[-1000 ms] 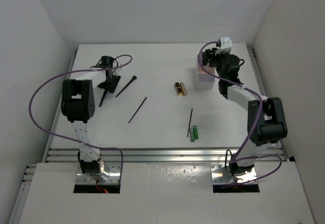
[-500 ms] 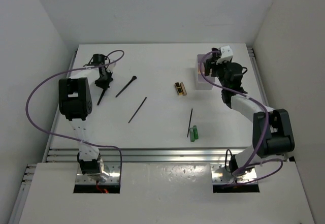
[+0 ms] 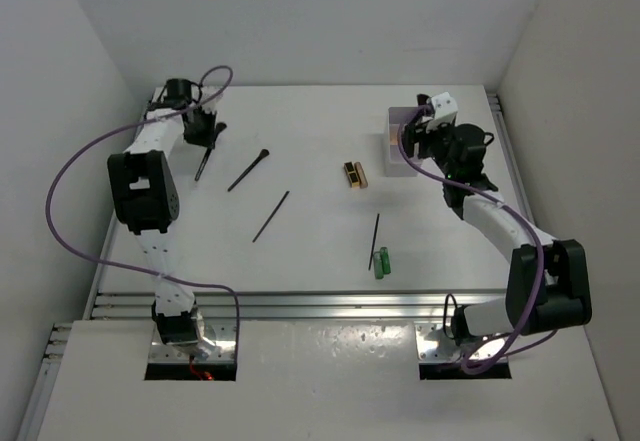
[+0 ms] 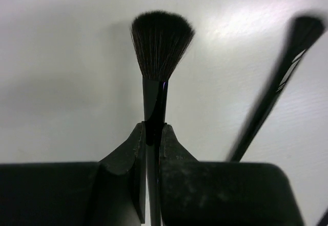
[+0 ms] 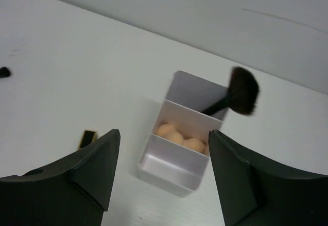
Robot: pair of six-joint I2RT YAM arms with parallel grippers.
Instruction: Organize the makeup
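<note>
Near the desk [image 3: 310, 131] front, green tubes [image 3: 380, 261] beside a thin stick [image 3: 375, 233]. Farther back, second stick [image 3: 271, 216], black-and-gold case [image 3: 355, 174], loose brush [image 3: 249, 170]. Far left, left end effector [image 4: 154, 131] clamped on a flared brush [image 4: 161, 41]. Far right, right end effector [image 5: 163, 149] spread wide above white box [image 5: 169, 167] holding a third brush [image 5: 241, 90].

The white worktop [image 3: 310, 126] carries seven loose things and a box. Toward the far left a flared-head brush [image 3: 248, 170] lies flat on a diagonal, head pointing far and right. Just nearer, a thin black stick [image 3: 271, 216] lies roughly parallel to it, apart from it. Near the middle sits a black-and-gold case [image 3: 355, 174]. To its right, apart, stands a white compartmented box [image 3: 395, 161]. Nearer the front a second thin black stick [image 3: 375, 239] lies almost straight front to back, and two small green tubes [image 3: 381, 262] lie side by side just beside its near end.
</note>
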